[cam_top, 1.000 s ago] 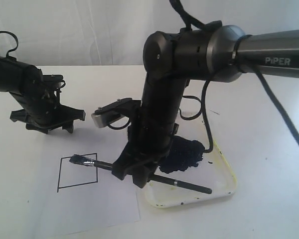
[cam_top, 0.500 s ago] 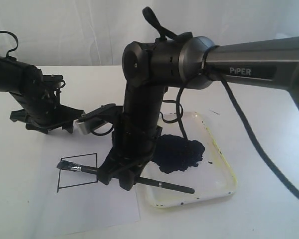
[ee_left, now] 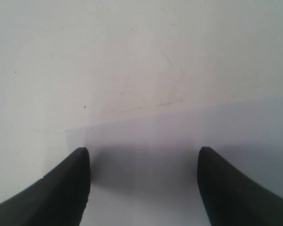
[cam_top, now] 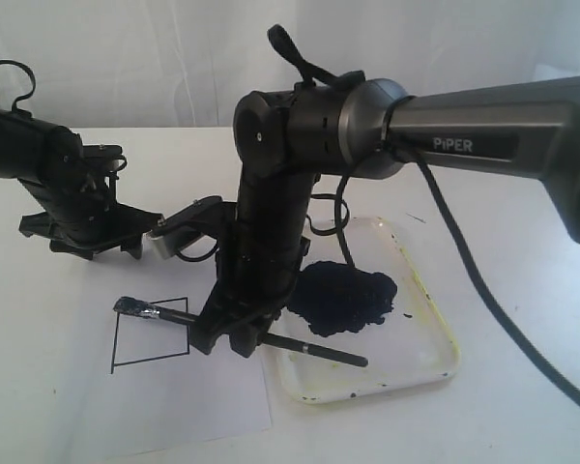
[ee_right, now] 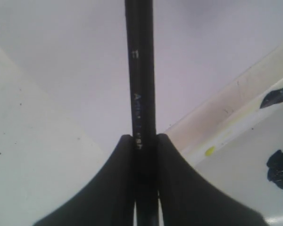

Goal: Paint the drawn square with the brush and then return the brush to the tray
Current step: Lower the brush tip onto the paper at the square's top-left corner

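Exterior, surface: a plain white desk (cam_top: pixel 522 387) with a white sheet of paper (cam_top: pixel 174 406) lying flat on it, its right edge just beside the tray (cam_top: pixel 411 353).
Exterior, room: a bare white backdrop (cam_top: pixel 155 58) behind the desk.
Exterior, right fingers (cam_top: pixel 222 333): closed on the brush (cam_top: pixel 324 354) partway along its handle, low over the paper's right edge.
Exterior, left fingers (cam_top: pixel 97 242): above the paper's far edge, well apart from the brush.
Exterior, brush: long, thin and dark with a short silver ferrule. Its bristles sit at the top left corner of the square (cam_top: pixel 150 335), and its back end reaches over the tray. Whether the bristles touch the paper cannot be told.
Exterior, square: thin black outline, slightly skewed, inside blank.
Exterior, tray: shallow white plastic with rounded corners, yellowish stains along the rim, dark specks, and a lumpy blue-black paint blob (cam_top: pixel 343 295).
Left wrist, surface: matte white desk meeting the paper's straight edge and one corner.
Left wrist, fingers: two dark tapered tips spread wide, nothing between them.
Right wrist, fingers: dark curved pads pressed tight on the glossy black handle, which bears faint pale lettering.
Right wrist, surroundings: paper beneath the handle, with the stained tray rim and some dark paint to one side.
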Controlling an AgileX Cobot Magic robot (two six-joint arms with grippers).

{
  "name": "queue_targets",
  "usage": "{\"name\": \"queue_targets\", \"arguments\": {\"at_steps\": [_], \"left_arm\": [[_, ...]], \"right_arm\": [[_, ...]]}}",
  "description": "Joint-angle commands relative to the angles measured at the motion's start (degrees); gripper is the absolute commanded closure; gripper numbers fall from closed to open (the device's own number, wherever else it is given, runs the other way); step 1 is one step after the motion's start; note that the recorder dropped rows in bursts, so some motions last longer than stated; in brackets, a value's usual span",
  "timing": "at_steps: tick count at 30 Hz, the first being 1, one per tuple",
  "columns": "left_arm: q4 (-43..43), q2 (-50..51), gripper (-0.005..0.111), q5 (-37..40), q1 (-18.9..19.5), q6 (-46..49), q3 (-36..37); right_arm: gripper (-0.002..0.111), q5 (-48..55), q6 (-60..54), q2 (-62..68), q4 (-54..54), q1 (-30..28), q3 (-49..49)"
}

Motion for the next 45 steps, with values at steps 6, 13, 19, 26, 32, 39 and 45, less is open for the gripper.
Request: {"name": "queue_targets", "arguments": {"at_steps": [6, 13, 19, 26, 32, 39, 45], "left_arm": [[0.32, 0.75, 0.038, 3.08, -0.14, -0.25, 0.50], [0.32, 0.75, 0.038, 3.08, -0.14, -0.25, 0.50], [0.32, 0.75, 0.038, 3.08, -0.14, -0.25, 0.50], [0.32, 0.75, 0.038, 3.08, -0.14, -0.25, 0.50], [0.32, 0.75, 0.038, 3.08, -0.14, -0.25, 0.50], [0.32, 0.75, 0.038, 3.08, -0.14, -0.25, 0.50], [0.32, 0.75, 0.038, 3.08, -0.14, -0.25, 0.50]], "right_arm": [[0.108, -0.99, -0.49, 0.96, 0.60, 0.10, -0.23], [0.108, -1.50, -0.95, 0.96, 1.23, 0.13, -0.23], [0.108, -0.95, -0.95, 1.44, 1.23, 0.13, -0.23], [0.108, -0.71, -0.95, 1.91, 1.23, 0.13, -0.12], [0.108, -1.40, -0.51, 1.95, 1.12, 0.13, -0.12], [0.108, -2.68, -0.30, 2.05, 0.98, 0.13, -0.12], [0.108, -0.73, 0.12, 2.05, 0.41, 0.13, -0.12]]}}
